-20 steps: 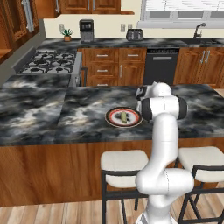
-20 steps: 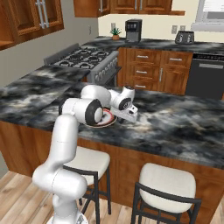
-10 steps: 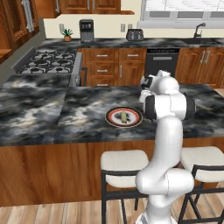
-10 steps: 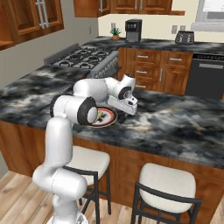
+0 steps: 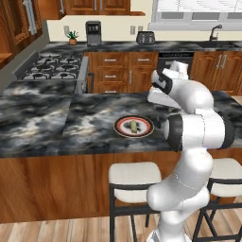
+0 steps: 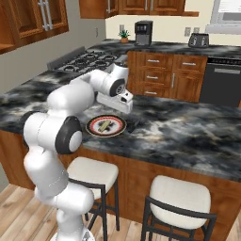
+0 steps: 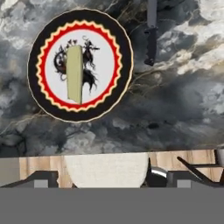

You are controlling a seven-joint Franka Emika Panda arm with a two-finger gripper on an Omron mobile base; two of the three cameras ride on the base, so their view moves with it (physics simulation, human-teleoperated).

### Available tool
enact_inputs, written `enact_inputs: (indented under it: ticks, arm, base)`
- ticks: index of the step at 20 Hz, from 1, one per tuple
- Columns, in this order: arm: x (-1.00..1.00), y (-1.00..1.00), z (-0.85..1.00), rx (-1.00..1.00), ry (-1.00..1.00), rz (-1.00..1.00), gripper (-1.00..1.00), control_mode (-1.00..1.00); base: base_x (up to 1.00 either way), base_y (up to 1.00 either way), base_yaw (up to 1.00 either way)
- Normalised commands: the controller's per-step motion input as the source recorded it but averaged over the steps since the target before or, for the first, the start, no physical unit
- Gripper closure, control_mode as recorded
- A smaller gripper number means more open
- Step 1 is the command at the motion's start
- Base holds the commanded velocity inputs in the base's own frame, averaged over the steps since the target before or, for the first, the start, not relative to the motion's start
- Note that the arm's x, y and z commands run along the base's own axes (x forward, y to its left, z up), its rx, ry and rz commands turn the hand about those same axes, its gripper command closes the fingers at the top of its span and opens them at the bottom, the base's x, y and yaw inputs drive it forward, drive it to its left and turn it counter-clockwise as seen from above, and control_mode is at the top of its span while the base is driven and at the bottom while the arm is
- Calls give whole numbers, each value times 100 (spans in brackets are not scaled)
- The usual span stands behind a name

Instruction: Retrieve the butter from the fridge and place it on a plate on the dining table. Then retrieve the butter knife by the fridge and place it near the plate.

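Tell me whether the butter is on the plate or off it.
On it: the butter lies flat across the plate's pale centre, inside the red ring.

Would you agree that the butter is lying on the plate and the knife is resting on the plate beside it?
Not quite. The butter does lie on the plate, but the knife rests on the dining table beside the plate, clear of its rim, as the hand view shows.

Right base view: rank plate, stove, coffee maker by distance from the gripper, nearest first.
From the gripper:
1. plate, just below it on the dining table, holding the butter.
2. stove, behind to the left, before the far counter.
3. coffee maker, farthest back by the wall.
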Motion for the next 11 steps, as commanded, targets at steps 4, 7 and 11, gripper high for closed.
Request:
enact_inputs:
  ticks: [4,7,11]
  arm:
    - [-100,100,94,-13,0,0,-100,-100]
    - [-100,100,89,-14,-1,0,-100,-100]
    - [-100,100,78,-14,0,0,-100,-100]
  base:
    - [0,0,0]
    - [0,0,0]
    - [0,0,0]
